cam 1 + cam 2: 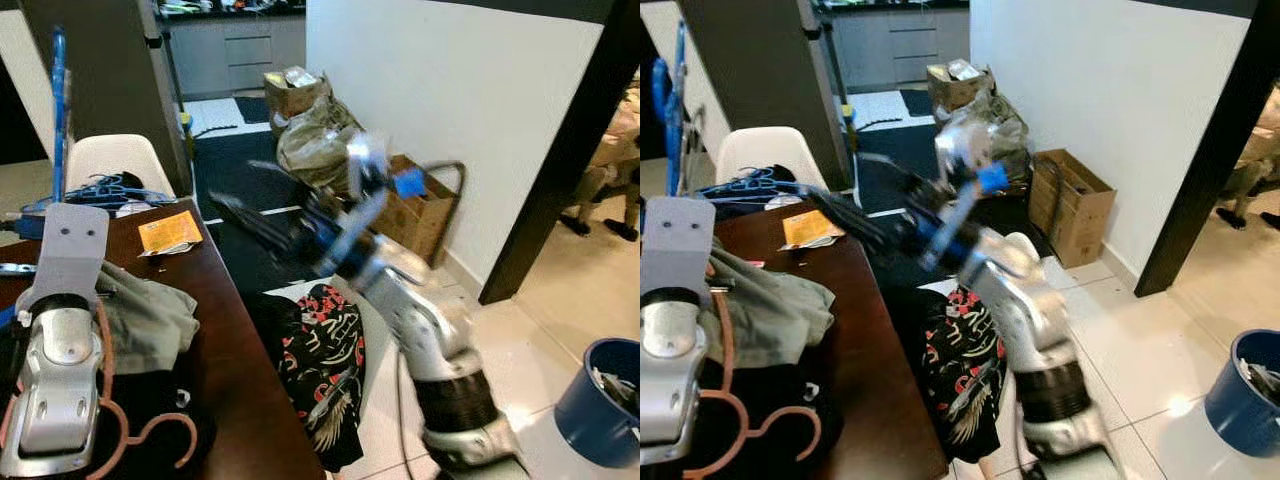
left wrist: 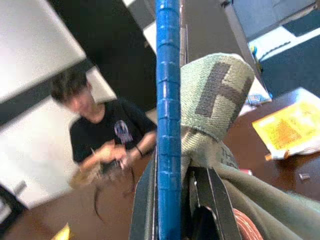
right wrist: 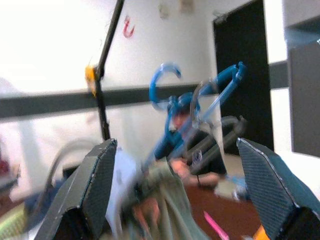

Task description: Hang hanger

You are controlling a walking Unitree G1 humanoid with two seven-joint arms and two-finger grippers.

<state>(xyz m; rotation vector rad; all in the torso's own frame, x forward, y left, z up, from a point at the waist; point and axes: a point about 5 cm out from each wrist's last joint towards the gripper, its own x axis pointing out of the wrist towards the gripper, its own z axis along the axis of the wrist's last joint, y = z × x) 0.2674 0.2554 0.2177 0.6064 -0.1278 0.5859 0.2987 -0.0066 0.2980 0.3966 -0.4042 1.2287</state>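
My left gripper (image 2: 170, 205) is shut on a blue hanger (image 2: 168, 100), which stands upright at the far left over the table (image 1: 58, 100). An olive garment (image 2: 215, 95) is draped against the hanger and spreads over the brown table (image 1: 215, 330). A salmon hanger (image 1: 150, 435) lies on dark cloth beside my left wrist. My right arm reaches in from the right, blurred, and its gripper (image 1: 238, 212) stands open above the table's right edge. In the right wrist view the gripper (image 3: 175, 150) faces blue hangers (image 3: 200, 100).
A person in a black shirt (image 2: 107, 135) sits across the table. More blue hangers (image 1: 100, 188) lie on a white chair (image 1: 110, 155). There is a yellow paper (image 1: 168, 232), a printed garment (image 1: 325, 360) off the table's edge, a cardboard box (image 1: 425, 215) and a blue bucket (image 1: 605, 400).
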